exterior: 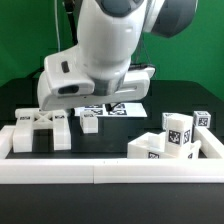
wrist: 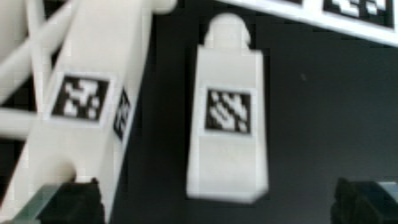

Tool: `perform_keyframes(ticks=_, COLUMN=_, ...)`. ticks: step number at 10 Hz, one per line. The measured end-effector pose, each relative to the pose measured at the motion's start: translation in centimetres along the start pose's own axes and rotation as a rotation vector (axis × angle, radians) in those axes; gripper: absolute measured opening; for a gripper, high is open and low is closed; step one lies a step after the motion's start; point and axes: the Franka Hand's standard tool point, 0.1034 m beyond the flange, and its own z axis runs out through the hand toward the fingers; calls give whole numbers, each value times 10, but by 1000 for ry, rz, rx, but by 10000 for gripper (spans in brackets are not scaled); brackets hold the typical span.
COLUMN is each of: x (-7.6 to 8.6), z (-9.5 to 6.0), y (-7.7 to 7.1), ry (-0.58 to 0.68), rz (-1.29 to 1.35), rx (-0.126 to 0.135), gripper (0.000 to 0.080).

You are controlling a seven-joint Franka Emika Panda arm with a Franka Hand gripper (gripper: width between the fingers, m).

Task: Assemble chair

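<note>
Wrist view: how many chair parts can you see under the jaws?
2. A narrow tagged bar lies midway between the open jaws; a larger framed part lies beside it, apart. More may sit outside this frame.

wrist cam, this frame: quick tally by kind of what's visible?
Tagged bar: 1
Tagged frame piece: 1
Marker board, edge only: 1
Tool fingertips: 2
Total: 5
</note>
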Motion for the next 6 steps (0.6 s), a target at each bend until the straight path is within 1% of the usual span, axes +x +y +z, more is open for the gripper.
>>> perform_keyframes(ticks=1, x=3, z=3, y=2, ry=8, rz=3, rx=-3, gripper=649)
perform_keyframes(ticks=3, x=3, z=12, y=2, ry=-1, rz=4, rx=0, gripper=649)
perform_keyframes(ticks=4, x=3, z=14, y=0, ry=-6, rz=18, rx=0, gripper=649)
perform_keyframes(ticks=6, x=5, z=6, y=-3, ry=-3, rz=18, rx=-2, gripper=649)
